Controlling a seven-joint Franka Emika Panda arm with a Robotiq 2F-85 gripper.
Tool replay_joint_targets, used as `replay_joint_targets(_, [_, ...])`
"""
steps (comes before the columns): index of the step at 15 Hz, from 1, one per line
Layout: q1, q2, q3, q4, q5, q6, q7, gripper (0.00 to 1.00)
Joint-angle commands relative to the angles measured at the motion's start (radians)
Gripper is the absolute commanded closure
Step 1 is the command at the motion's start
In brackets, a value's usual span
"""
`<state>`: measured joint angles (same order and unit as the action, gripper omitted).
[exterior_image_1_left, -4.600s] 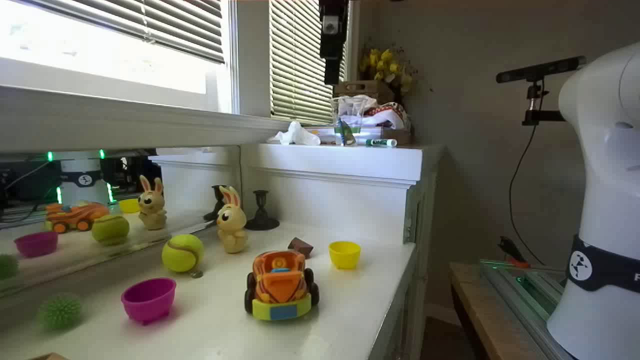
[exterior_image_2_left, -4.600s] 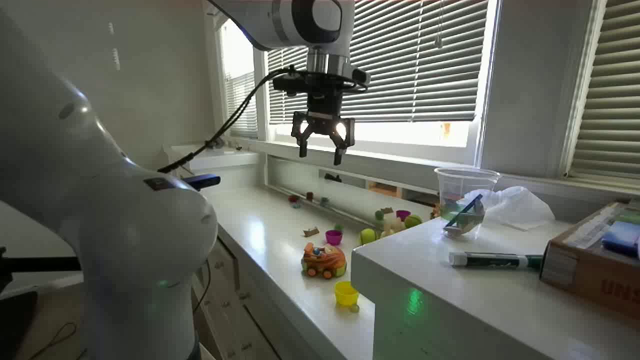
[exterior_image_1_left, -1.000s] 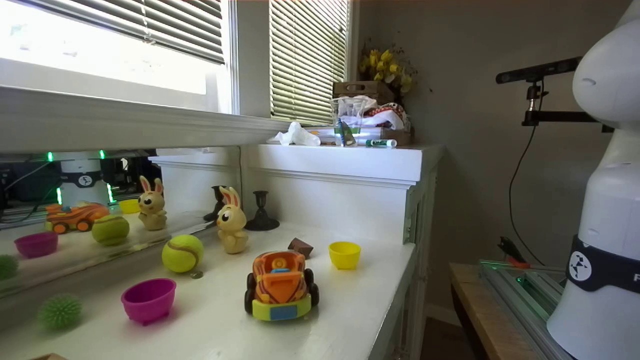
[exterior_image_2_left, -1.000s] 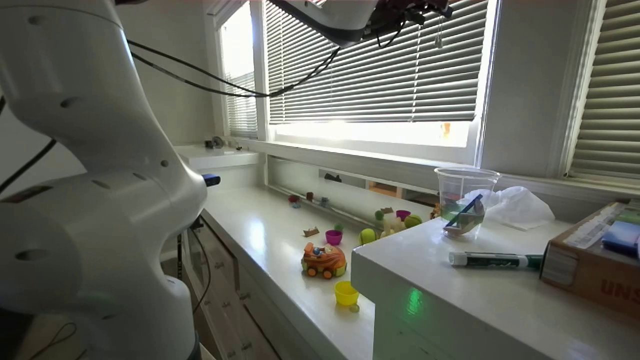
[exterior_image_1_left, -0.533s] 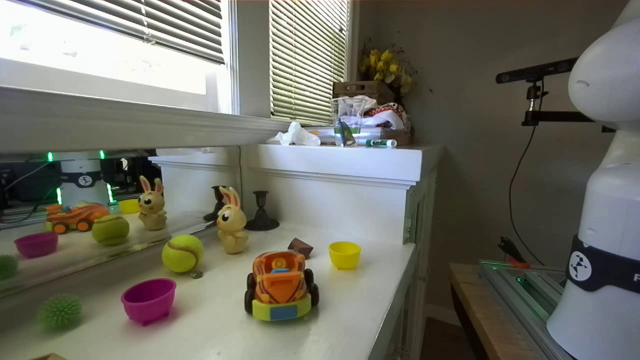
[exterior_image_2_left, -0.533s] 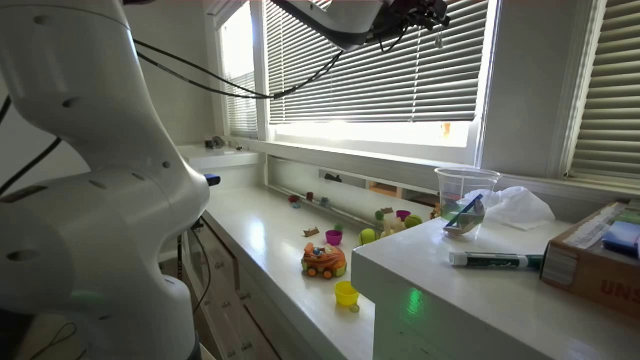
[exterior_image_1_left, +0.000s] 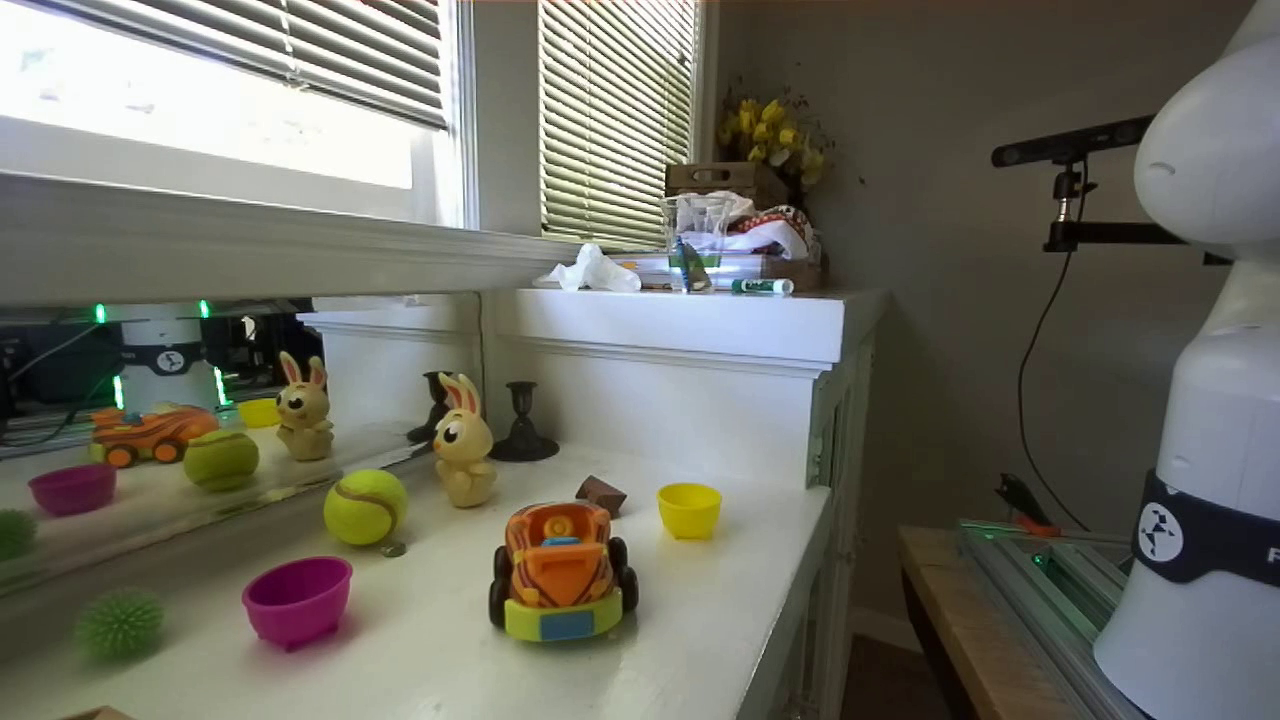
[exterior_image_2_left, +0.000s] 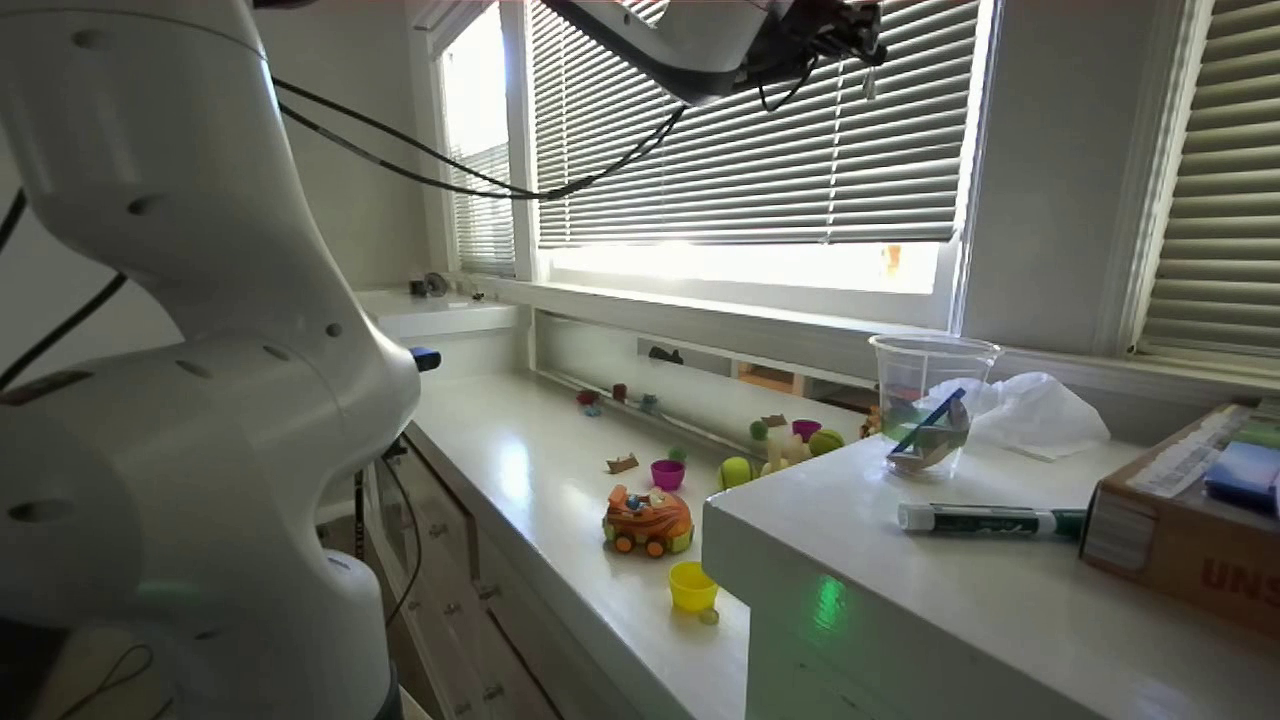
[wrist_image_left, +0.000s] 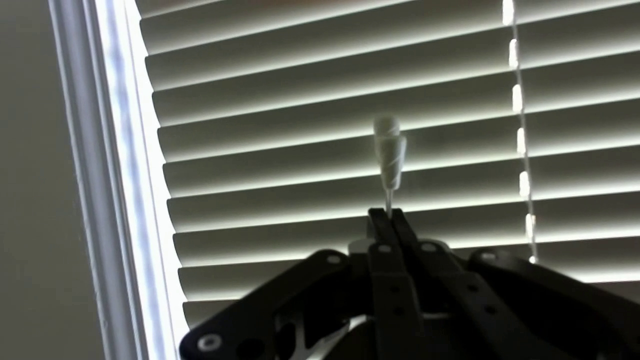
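The claw (wrist_image_left: 388, 214) is narrow, its fingertips (wrist_image_left: 377, 220) pinched together on the thin pull cord (wrist_image_left: 388, 200) of the window blind (wrist_image_left: 270, 170). The cord runs straight out from between the tips, and a pair of pale tassels (wrist_image_left: 391, 157) sits just beyond them, a little blurred. In an exterior view the tassels (exterior_image_2_left: 870, 84) hang just below the claw, seen against the blind. In the wrist view a ladder string (wrist_image_left: 523, 142) of the blind runs to the right of the claw, and the white window frame (wrist_image_left: 107, 175) stands well off to its left.

Lower and to the right of the claw in an exterior view, a clear plastic cup (exterior_image_2_left: 930, 368) stands on a white ledge (exterior_image_2_left: 830, 505), with a green marker (exterior_image_2_left: 990, 520) lying near it and a cardboard box (exterior_image_2_left: 1150, 540) farther right. Well below the claw and to its left, a white counter (exterior_image_2_left: 490, 435) bears an orange toy car (exterior_image_2_left: 650, 520), a yellow cup (exterior_image_2_left: 692, 588) and a magenta cup (exterior_image_2_left: 667, 476).
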<state>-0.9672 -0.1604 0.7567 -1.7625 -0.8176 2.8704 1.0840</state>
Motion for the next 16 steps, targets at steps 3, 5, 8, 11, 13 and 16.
replay_joint_targets(3, [0.0,0.007,0.016,0.018,-0.01,0.007,0.012,0.99])
replay_joint_targets(5, [0.021,-0.014,0.002,-0.007,0.034,0.011,-0.01,0.99])
replay_joint_targets(8, [0.089,-0.065,-0.048,-0.083,0.15,0.058,-0.084,0.99])
replay_joint_targets(11, [0.162,-0.089,-0.107,-0.18,0.245,0.1,-0.161,0.99])
replay_joint_targets(13, [0.202,-0.111,-0.155,-0.262,0.278,0.128,-0.203,0.99])
replay_joint_targets(16, [0.244,-0.126,-0.222,-0.371,0.281,0.163,-0.24,0.99])
